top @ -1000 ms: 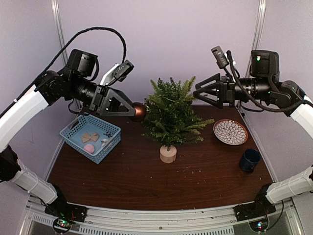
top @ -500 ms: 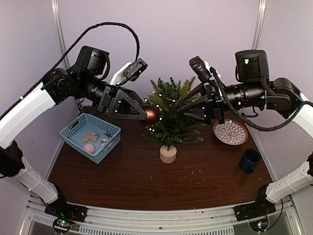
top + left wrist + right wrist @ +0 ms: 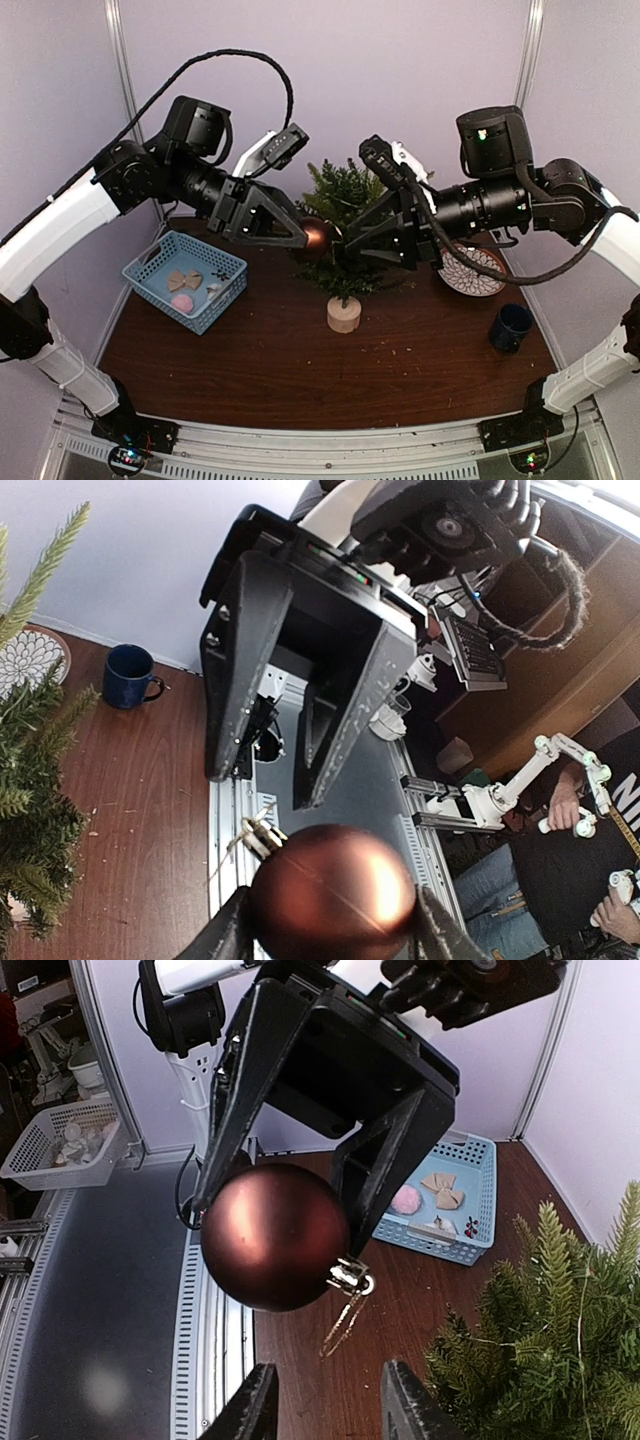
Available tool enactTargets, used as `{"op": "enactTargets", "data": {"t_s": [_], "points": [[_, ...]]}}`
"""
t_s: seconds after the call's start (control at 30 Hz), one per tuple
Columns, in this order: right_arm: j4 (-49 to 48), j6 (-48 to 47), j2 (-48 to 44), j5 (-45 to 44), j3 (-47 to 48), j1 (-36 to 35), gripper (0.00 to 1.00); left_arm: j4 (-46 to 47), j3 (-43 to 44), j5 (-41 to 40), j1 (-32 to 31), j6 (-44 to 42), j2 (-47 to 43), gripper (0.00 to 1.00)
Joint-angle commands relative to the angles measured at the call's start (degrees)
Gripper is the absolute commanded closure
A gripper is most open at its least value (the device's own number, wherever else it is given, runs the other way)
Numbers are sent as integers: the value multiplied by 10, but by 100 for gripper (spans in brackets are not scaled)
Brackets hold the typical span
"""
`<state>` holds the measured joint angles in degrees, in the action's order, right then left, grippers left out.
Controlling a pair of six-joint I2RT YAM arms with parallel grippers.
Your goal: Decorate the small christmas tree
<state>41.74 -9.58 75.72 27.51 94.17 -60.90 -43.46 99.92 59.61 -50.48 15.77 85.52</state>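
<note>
The small christmas tree (image 3: 345,190) stands mid-table on its pale round base (image 3: 344,314), partly hidden behind both grippers. My left gripper (image 3: 310,238) is shut on a shiny copper-brown bauble (image 3: 319,236), held in front of the tree. In the left wrist view the bauble (image 3: 333,892) fills the gap between the fingers. My right gripper (image 3: 336,251) faces it from the right, open. In the right wrist view the bauble (image 3: 275,1237) hangs just ahead, and its gold loop (image 3: 346,1322) dangles above the gap of my right gripper (image 3: 328,1405), touching neither finger.
A blue basket (image 3: 185,280) with small ornaments sits at the left of the brown table. A patterned plate (image 3: 475,275) lies at the right, partly under my right arm. A dark blue mug (image 3: 511,327) stands nearer the front right.
Both arms have swung inward to meet in front of the tree. The left carried the bauble to the centre. The right gripper's jaws have narrowed.
</note>
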Motion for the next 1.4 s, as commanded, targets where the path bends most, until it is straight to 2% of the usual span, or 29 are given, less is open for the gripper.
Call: {"op": "enactTargets", "data": {"t_s": [0.0,0.23,0.5,0.63,0.8,1.37], "points": [[-17,9,4,-39,8,-5,61,26,8,-12,-4,-11,5,62],[-36,15,6,-48,4,-6,63,33,10,-15,-5,-10,14,62],[-43,15,18,-51,7,-7,71,33,10,-20,-5,-11,18,63],[-39,13,20,-62,6,-6,80,33,7,-21,-5,-13,18,63],[-37,16,17,-84,6,-6,100,24,-4,-52,-3,-16,18,67],[3,5,44,-170,31,-6,100,22,-25,-137,16,-33,10,68]]}}
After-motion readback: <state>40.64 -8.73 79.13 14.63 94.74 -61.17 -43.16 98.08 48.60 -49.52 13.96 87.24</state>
